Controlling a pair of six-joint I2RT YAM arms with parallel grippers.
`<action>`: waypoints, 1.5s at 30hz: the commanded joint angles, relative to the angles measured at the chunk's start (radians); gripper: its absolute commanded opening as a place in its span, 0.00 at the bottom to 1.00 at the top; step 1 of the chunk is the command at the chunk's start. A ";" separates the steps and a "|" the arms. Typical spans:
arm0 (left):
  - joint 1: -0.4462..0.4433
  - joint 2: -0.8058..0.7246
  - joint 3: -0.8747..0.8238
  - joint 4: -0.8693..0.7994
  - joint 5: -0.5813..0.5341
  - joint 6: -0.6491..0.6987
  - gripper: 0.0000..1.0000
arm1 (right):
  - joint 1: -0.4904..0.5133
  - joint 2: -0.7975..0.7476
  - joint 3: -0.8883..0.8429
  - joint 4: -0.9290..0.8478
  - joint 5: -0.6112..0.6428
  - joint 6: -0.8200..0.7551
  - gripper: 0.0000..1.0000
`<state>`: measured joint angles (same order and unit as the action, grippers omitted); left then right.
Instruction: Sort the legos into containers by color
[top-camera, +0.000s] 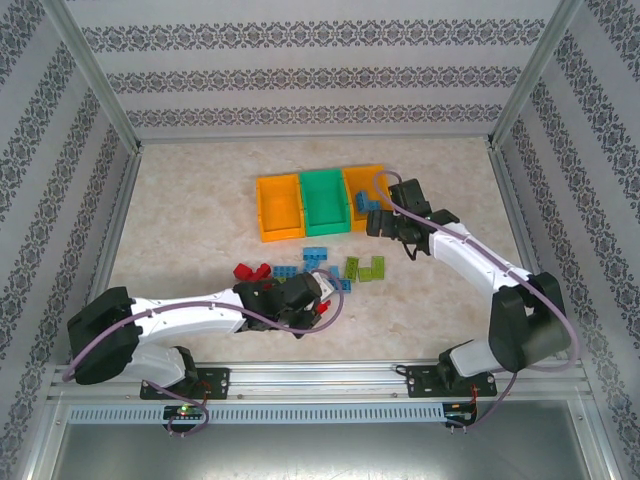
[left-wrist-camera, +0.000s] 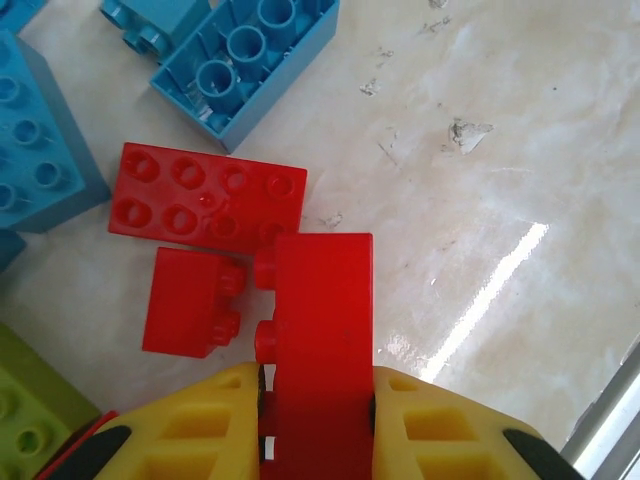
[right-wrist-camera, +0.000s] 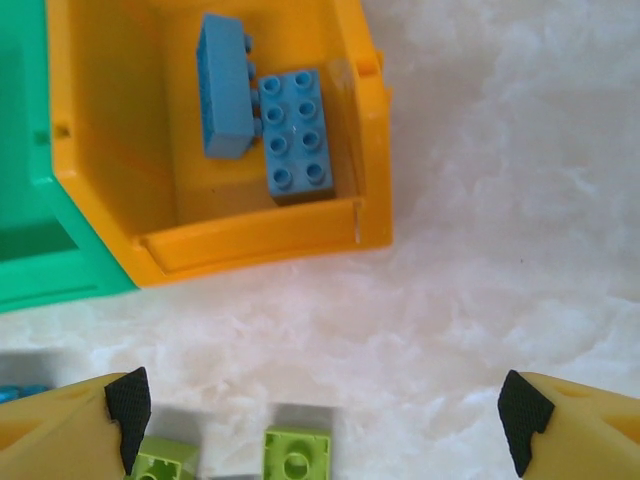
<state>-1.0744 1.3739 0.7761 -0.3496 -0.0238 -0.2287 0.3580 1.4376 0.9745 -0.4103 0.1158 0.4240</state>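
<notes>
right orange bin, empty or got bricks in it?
Not empty: right orange bin holds a studs-up blue brick and a blue brick on its side.

No readable text, number, brand or sign in any view. Stud tops of flat red brick (left-wrist-camera: 205, 195) and blue brick (right-wrist-camera: 295, 130): any embossing too small to tell. Wall bands (top-camera: 300, 80): ornament pattern, not letters.
</notes>
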 joint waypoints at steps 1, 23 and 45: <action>-0.012 -0.028 0.064 -0.095 -0.067 -0.008 0.20 | 0.006 -0.048 -0.051 0.025 0.022 0.006 0.92; 0.495 0.480 0.760 -0.180 0.157 -0.061 0.13 | 0.152 -0.122 -0.255 0.099 0.025 0.134 0.83; 0.537 0.625 0.841 -0.103 0.176 -0.153 0.64 | 0.258 -0.124 -0.309 0.122 0.034 0.180 0.83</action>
<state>-0.5247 2.0472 1.6547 -0.4637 0.1577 -0.3767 0.6014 1.3205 0.6731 -0.2974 0.1230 0.6025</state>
